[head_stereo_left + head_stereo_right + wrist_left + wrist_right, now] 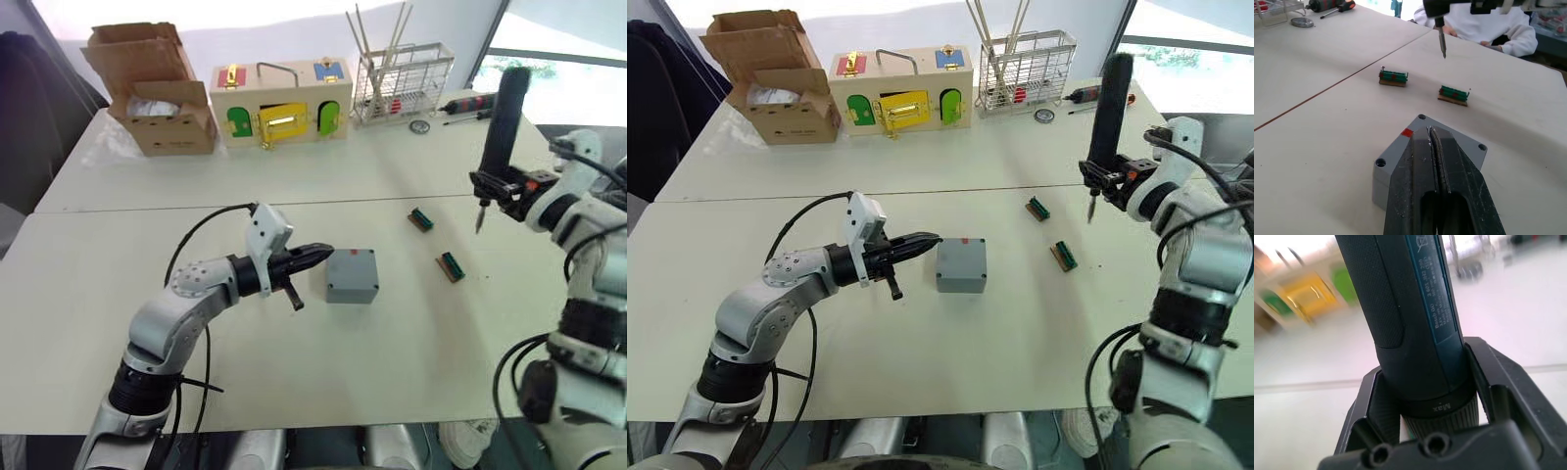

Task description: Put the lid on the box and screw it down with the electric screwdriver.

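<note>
The grey box (351,282) stands in the middle of the near table, with the grey lid (1471,145) lying flat on top of it, corner holes showing. My left gripper (326,252) is shut with nothing in it, its fingertips (1431,131) at the box's left top edge, over the lid. Off to the right, my right gripper (500,183) is shut on the electric screwdriver (505,113). It holds the tool upright above the table, thin bit pointing down, well apart from the box.
Two small green terminal blocks (421,219) (451,265) lie between the box and the right arm. At the back stand a cardboard carton (157,93), a wooden latch box (281,103) and a wire rack (402,83). Hand screwdrivers (465,103) lie beside the rack.
</note>
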Robot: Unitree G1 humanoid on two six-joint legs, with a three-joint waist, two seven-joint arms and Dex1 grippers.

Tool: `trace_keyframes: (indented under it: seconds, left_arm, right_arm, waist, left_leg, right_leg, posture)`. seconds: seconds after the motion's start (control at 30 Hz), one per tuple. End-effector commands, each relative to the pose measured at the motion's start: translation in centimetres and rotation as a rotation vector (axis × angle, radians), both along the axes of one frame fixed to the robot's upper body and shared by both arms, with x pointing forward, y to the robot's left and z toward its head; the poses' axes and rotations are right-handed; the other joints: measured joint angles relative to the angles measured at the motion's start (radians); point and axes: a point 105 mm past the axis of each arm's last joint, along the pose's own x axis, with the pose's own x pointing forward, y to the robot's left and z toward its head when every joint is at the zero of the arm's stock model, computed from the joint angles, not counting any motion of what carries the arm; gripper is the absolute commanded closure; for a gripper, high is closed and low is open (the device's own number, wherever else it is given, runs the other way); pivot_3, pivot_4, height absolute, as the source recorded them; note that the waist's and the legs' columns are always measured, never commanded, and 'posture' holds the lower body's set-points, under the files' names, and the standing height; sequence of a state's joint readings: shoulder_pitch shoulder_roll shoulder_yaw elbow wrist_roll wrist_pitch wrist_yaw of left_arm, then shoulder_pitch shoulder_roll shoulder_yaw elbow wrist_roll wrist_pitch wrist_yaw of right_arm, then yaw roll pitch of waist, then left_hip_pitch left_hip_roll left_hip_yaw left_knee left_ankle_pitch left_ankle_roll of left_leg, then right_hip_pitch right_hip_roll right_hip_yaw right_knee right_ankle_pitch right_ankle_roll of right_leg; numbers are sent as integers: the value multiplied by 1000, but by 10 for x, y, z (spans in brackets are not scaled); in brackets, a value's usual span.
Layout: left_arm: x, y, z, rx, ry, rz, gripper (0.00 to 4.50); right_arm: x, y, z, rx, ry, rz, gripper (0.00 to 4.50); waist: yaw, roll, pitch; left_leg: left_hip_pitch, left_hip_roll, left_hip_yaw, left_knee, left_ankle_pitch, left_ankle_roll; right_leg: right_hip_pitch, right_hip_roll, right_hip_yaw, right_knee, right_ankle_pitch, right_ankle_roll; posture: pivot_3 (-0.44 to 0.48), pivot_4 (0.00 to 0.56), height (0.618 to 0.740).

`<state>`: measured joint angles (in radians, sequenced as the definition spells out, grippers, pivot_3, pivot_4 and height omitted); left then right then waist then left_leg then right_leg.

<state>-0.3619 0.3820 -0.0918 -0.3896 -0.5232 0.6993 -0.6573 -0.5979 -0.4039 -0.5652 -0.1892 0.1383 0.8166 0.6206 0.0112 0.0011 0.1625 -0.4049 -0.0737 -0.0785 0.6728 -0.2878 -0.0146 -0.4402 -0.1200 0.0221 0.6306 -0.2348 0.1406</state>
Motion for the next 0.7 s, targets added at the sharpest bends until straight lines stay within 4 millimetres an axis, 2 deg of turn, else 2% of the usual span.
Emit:
trace_keyframes:
  seconds: [0.03,0.07,0.1,0.2,0.4,0.57,0.7]
  left_arm:
    - [7,-3,6,-46,-12,52,4500]
    - [9,-3,5,-45,-15,62,4500]
    - [11,-5,5,-48,-20,72,4500]
    - [13,-9,5,-54,-25,83,4500]
    - [9,-17,-2,-28,-32,74,4500]
    - [4,-15,-10,1,-28,72,4500]
    - [9,-13,-5,-105,4,108,4500]
  right_arm:
    - [-44,16,67,73,-428,-26,2725]
    - [-50,30,69,104,-469,33,2725]
    - [-50,51,61,171,-456,122,2725]
    - [-49,88,41,263,-411,225,2725]
    - [-48,123,3,262,-327,330,2725]
    - [-53,132,-1,271,-303,386,2725]
    - [-53,138,-8,308,-281,407,2725]
  waist:
    - [1,1,0]
    - [1,1,-1]
    - [-2,1,-1]
    - [-14,0,-2]
    - [-23,0,-2]
    - [-27,0,-2]
    - [-22,0,-2]
  left_leg:
    - [0,0,0,0,0,0]
    - [0,0,0,0,0,0]
    - [0,0,0,0,0,0]
    - [1,0,0,-2,0,0]
    - [2,0,0,-5,0,-1]
    - [2,0,0,-6,0,-1]
    - [3,0,0,-6,1,-1]
  right_leg:
    - [0,0,0,0,0,0]
    - [0,0,0,1,0,0]
    - [0,0,0,1,0,0]
    - [0,0,0,1,0,0]
    - [0,0,0,2,0,0]
    - [0,1,0,1,0,0]
    - [0,1,0,0,0,0]
  posture:
    - [0,150,734]
    - [0,150,734]
    - [0,150,734]
    - [0,150,734]
    - [0,150,734]
    - [0,150,734]
    - [0,150,734]
